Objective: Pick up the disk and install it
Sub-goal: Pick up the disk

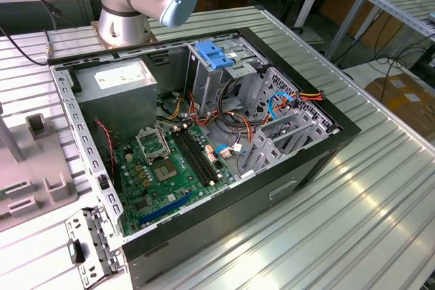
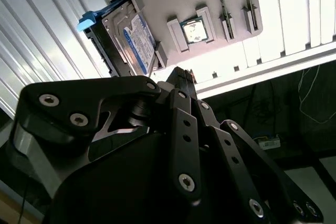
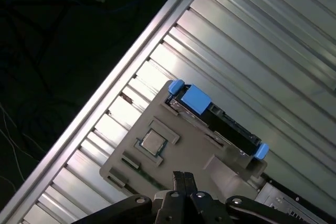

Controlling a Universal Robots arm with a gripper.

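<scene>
one pincer (image 3: 181, 178), tips together, above the disk (image 3: 227, 125)

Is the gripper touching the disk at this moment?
Apart. In the first wrist view the shut gripper points at the grey holder, and bare holder surface shows between its tips and the disk.
</scene>
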